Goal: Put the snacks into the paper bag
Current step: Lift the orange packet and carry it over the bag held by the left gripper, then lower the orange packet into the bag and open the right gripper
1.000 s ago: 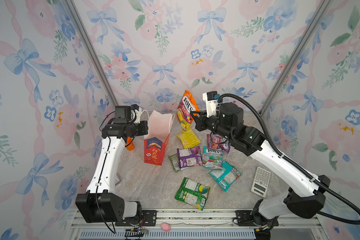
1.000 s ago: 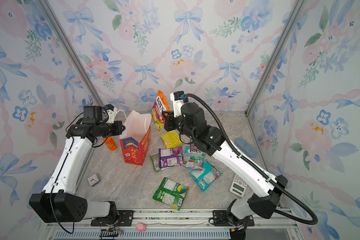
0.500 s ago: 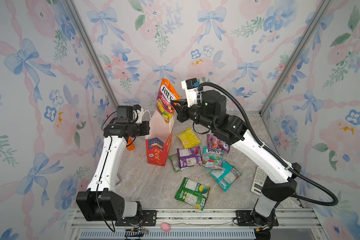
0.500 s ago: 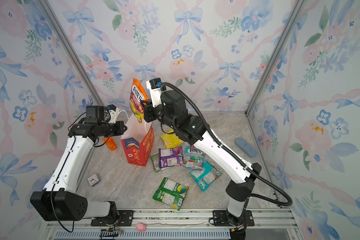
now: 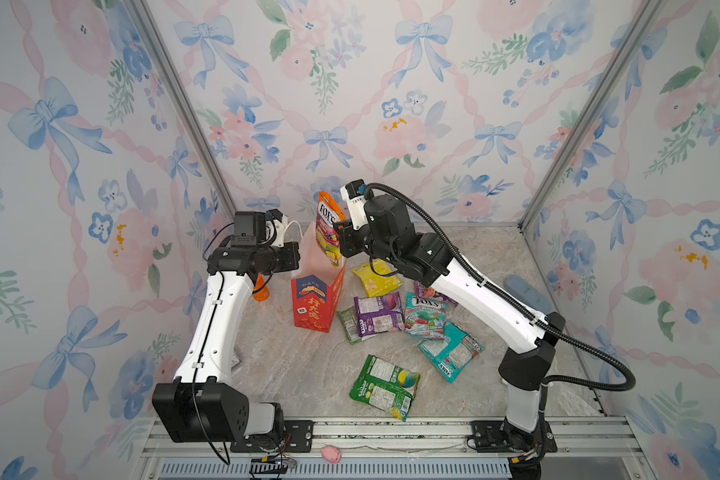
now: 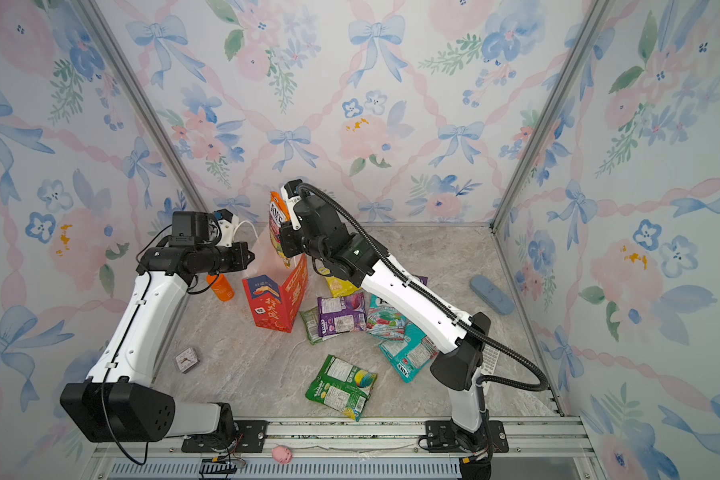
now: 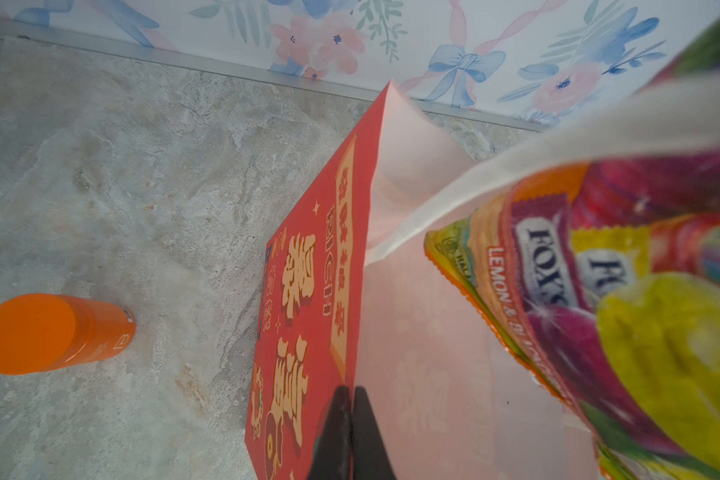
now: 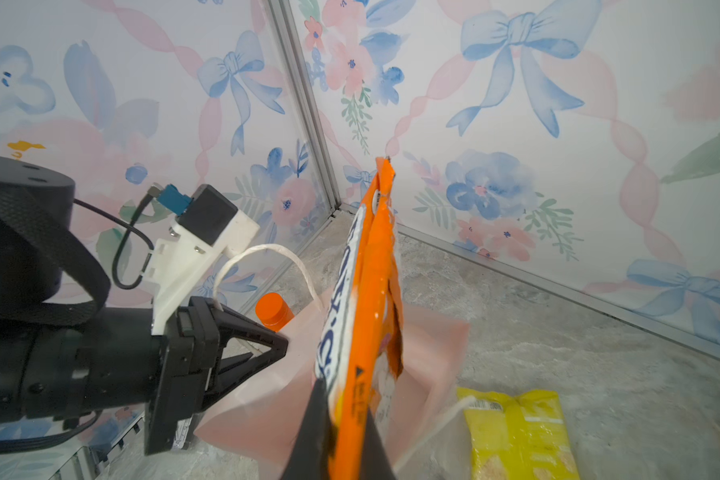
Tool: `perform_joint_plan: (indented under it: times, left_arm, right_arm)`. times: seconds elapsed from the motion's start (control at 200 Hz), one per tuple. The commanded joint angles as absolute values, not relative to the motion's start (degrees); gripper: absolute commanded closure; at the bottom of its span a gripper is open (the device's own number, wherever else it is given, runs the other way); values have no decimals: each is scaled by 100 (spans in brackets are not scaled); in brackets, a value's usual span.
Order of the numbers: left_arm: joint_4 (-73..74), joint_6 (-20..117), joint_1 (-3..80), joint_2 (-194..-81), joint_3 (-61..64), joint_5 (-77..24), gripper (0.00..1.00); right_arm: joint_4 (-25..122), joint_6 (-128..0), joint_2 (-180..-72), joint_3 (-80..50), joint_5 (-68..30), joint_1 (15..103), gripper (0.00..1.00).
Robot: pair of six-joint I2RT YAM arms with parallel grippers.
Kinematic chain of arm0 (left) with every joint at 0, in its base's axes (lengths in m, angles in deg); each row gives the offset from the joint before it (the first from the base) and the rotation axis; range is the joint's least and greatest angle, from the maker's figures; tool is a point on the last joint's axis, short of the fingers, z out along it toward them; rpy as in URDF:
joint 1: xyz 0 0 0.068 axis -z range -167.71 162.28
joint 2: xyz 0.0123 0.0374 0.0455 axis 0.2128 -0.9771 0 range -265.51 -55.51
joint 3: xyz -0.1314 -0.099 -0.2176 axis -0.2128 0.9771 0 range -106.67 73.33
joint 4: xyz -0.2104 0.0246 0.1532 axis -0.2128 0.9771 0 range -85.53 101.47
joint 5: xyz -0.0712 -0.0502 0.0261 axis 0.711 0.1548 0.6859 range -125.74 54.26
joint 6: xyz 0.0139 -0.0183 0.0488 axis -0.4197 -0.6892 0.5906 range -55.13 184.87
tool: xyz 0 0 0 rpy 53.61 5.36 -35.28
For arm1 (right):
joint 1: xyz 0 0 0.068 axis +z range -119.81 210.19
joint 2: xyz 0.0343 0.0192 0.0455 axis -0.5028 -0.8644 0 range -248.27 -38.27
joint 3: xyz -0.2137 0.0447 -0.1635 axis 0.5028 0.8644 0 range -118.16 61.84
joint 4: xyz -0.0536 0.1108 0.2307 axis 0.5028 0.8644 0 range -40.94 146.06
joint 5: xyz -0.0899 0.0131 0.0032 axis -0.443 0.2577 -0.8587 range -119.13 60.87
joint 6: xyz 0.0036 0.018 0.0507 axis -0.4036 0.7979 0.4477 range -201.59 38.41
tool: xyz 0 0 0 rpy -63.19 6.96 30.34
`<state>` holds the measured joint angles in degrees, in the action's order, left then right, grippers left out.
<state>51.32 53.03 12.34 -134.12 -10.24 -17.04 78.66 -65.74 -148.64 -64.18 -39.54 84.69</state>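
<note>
Left end effector (image 7: 348, 392) clamps bag (image 5: 312, 305) rim at 9 o'clock; right end effector (image 8: 344, 424) grips orange packet (image 5: 328, 224) over its mouth.

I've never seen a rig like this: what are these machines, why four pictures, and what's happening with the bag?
These are two robot arms, each ending in a two-fingered gripper. Two pictures look down from one overhead camera pair; the other two come from cameras on the arms' wrists. The left gripper is shut on the rim of the red bag, standing on the table. The right gripper is shut on an orange packet, held upright at the bag's open mouth. A yellow packet, a purple packet, a teal packet and a green packet lie loose; an orange bottle stands near the bag.
</note>
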Motion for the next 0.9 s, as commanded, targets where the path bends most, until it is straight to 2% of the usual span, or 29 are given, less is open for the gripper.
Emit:
perform_joint_plan:
  times: [0.0,0.22,0.56,0.895]
  left_arm:
    - [5121,5265,1263,-13375,-1080,-1676,100]
    - [5114,5249,1264,-13334,-1009,-1597,100]
    - [5089,5230,1264,-13243,-937,-1497,100]
    - [5032,5191,1263,-13176,-819,-1367,100]
  right_arm:
    - [7581,-6542,-14624,-6323,-4227,8522,100]
    - [7487,-6525,-14805,-6268,-4396,8589,100]
    - [7519,-6430,-15543,-7053,-4328,8669,100]
    - [7268,-6162,-15906,-7165,-4358,8693,100]
